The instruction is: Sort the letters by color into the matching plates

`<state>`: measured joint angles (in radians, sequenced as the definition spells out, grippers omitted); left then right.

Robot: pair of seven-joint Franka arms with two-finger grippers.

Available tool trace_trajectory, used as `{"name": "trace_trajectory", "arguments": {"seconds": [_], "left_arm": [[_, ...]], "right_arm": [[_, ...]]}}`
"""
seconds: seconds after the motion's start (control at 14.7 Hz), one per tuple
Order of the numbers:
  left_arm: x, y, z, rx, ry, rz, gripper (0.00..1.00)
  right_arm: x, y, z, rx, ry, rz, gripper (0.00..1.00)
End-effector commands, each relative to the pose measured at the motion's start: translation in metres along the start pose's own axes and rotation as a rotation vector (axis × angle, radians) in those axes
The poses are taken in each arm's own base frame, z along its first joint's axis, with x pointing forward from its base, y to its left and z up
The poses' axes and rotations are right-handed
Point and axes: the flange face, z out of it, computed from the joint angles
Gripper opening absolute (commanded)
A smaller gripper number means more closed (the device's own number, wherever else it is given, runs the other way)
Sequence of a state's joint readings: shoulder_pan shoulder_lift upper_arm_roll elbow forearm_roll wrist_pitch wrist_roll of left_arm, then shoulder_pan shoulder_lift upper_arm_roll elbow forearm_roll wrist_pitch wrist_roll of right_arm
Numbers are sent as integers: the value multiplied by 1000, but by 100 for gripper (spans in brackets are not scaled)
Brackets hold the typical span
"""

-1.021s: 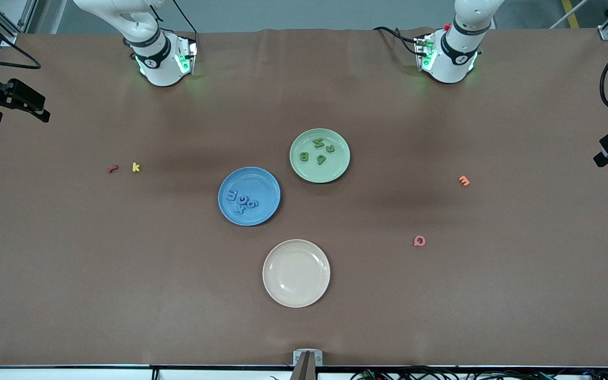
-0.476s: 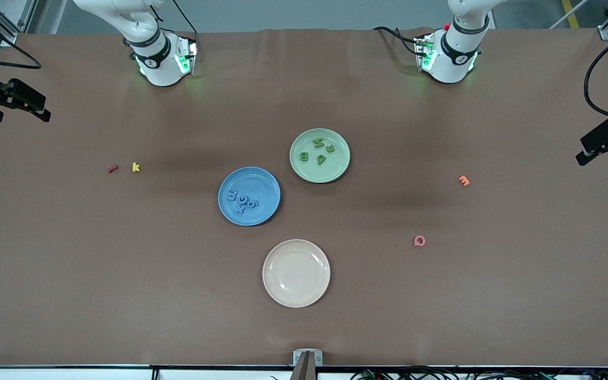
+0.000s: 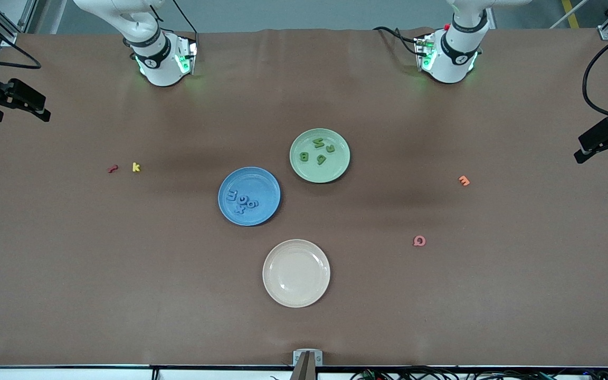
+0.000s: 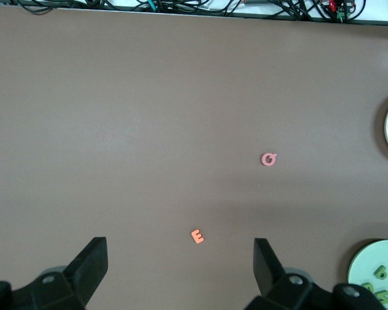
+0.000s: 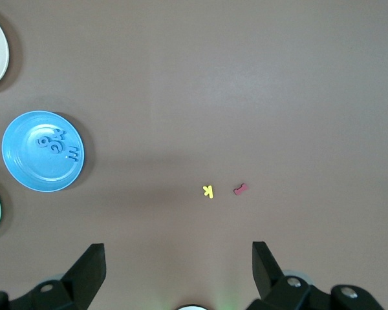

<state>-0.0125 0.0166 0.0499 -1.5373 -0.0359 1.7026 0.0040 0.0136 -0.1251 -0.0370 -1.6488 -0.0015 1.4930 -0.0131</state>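
Four small flat blue foam letters point(image 3: 241, 199) lie clustered in the round medium-blue plate point(image 3: 267, 184), their row slanting toward the front camera; four green foam letters point(image 3: 318, 150) lie scattered in the pale green plate point(image 3: 335, 168), farther from that camera. My left gripper point(image 4: 180, 261) and right gripper point(image 5: 178, 265) hang high over their own table ends, fingers spread, holding nothing.

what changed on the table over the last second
Only the left pincer moved, drifting slightly toward the table's middle from its edge, open and empty. The blue plate, green plate, their letters and the right pincer stayed put.
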Motion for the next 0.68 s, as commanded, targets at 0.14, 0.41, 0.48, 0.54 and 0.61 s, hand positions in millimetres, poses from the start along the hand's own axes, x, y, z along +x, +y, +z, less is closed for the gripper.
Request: {"name": "trace_trajectory", "arguments": {"seconds": [0.14, 0.41, 0.48, 0.54, 0.61], "left_arm": [[-3, -4, -9, 13, -4, 3, 99], [-3, -1, -10, 5, -3, 3, 100], [-3, -1, -9, 5, -5, 2, 100], [-3, 0, -9, 5, -6, 5, 100], [-3, 0, -9, 5, -6, 7, 100]], "right_arm": [[-6, 0, -7, 14, 8, 4, 100], [-3, -1, -14, 13, 25, -7, 100], [-3, 0, -15, 11, 26, -5, 100], [-3, 0, -14, 11, 25, -4, 100], [-3, 0, -15, 11, 26, -5, 100]]}}
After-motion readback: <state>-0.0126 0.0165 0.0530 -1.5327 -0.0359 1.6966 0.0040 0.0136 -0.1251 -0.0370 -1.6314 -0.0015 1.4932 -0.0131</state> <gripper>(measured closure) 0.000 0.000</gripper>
